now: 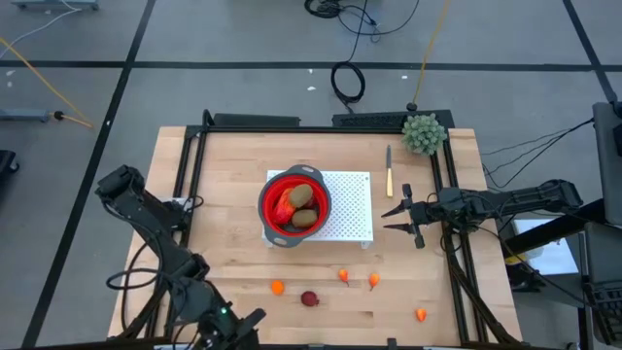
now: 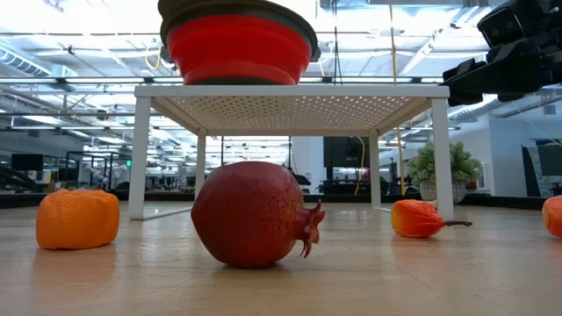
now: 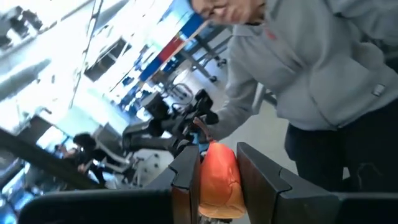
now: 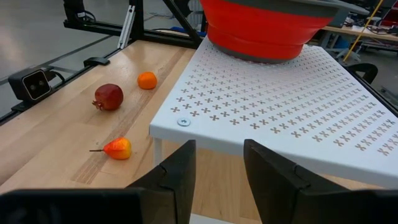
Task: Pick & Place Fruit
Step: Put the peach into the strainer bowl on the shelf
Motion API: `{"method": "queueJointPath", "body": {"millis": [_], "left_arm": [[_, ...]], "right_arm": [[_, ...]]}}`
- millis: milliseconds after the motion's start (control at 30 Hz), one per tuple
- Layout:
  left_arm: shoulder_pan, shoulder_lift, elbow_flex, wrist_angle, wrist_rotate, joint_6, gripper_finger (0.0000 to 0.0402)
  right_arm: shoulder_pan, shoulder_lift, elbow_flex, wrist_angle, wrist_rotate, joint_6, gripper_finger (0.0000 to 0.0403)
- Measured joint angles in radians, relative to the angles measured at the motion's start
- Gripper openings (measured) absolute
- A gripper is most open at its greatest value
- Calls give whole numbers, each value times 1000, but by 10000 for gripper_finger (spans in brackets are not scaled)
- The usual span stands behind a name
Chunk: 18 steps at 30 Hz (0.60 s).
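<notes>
Left gripper (image 3: 217, 180) grips orange fruit (image 3: 219, 177) — wrist view only.

Wooden table (image 1: 224, 175) carries a white perforated stand (image 1: 350, 209) at center; a pomegranate (image 1: 309, 298) and small orange fruits (image 1: 277, 287) lie toward 6 o'clock, a knife (image 1: 389, 170) and green bushy ball (image 1: 424, 133) toward 1 o'clock.

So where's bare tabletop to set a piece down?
Free: the wood left of the red bowl, and the white rack surface beside it. Crowded: the front strip, with the pomegranate and small orange pieces.

light: bright, even overhead | shadows: soft | glare: ceiling lights, low view | blur: left wrist view
</notes>
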Motion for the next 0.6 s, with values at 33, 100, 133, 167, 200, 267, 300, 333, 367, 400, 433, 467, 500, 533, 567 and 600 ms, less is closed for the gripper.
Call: {"method": "queueJointPath", "body": {"millis": [33,100,133,167,200,267,300,333,367,400,433,467,500,533,567,600], "left_arm": [[0,0,0,-2,9,16,81],[0,0,0,-2,25,34,81],[-1,0,0,-1,26,39,81],[-1,0,0,-1,26,40,81],[0,0,0,-1,26,40,81],[0,0,0,2,26,33,81],[0,0,0,9,26,23,81],[0,0,0,21,25,13,81],[0,0,0,36,24,2,81],[0,0,0,56,21,-11,81],[0,0,0,79,19,-26,81],[0,0,0,101,19,-37,81],[1,0,0,121,17,-45,81],[2,0,0,137,17,-52,81],[4,0,0,151,17,-56,81],[5,0,0,166,17,-59,81]], "right_arm": [[0,0,0,0,0,0,130],[0,0,0,0,0,0,130],[0,0,0,0,0,0,130],[0,0,0,0,0,0,130],[0,0,0,0,0,0,130],[0,0,0,0,0,0,130],[0,0,0,0,0,0,130],[0,0,0,0,0,0,130],[0,0,0,0,0,0,130],[0,0,0,0,0,0,130],[0,0,0,0,0,0,130],[0,0,0,0,0,0,130],[0,0,0,0,0,0,130],[0,0,0,0,0,0,130],[0,0,0,0,0,0,130],[0,0,0,0,0,0,130]]}}
